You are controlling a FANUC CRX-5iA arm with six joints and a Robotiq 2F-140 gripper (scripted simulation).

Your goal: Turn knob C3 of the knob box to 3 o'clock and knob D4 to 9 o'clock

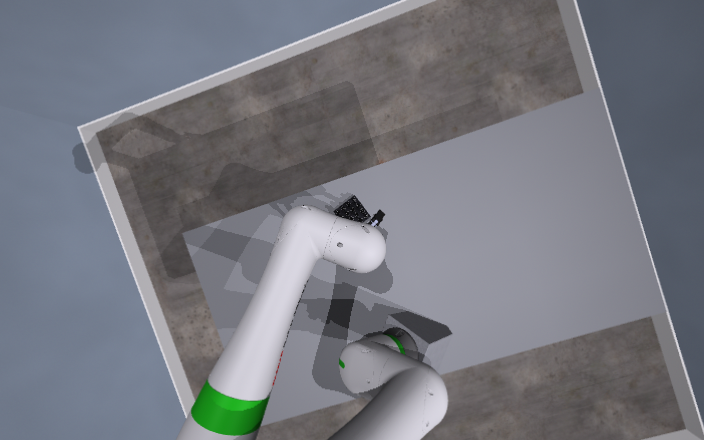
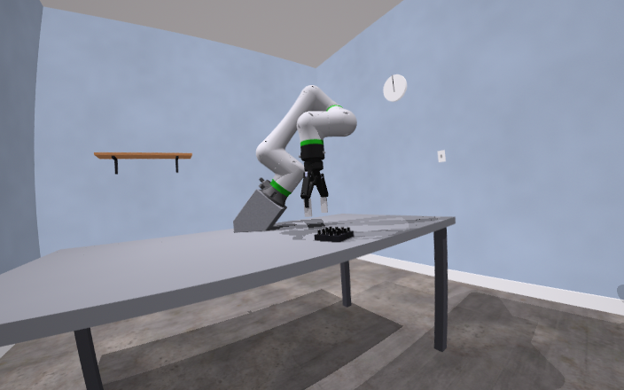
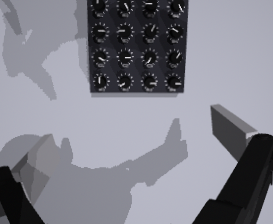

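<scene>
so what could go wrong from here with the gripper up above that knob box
1. The knobs on the knob box sit packed in a tight four-by-four grid, and the open gripper spreads wide; coming down like this it may nudge neighbouring knobs that must keep their marks.
2. No printed names or socket are legible in the wrist view, so rows could be misread and the wrong knob turned.
3. The box looks small and light on the table; twisting could shift it.

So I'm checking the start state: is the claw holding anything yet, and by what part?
Nothing is held. The claw hangs open above the table, apart from the knob box.
</scene>
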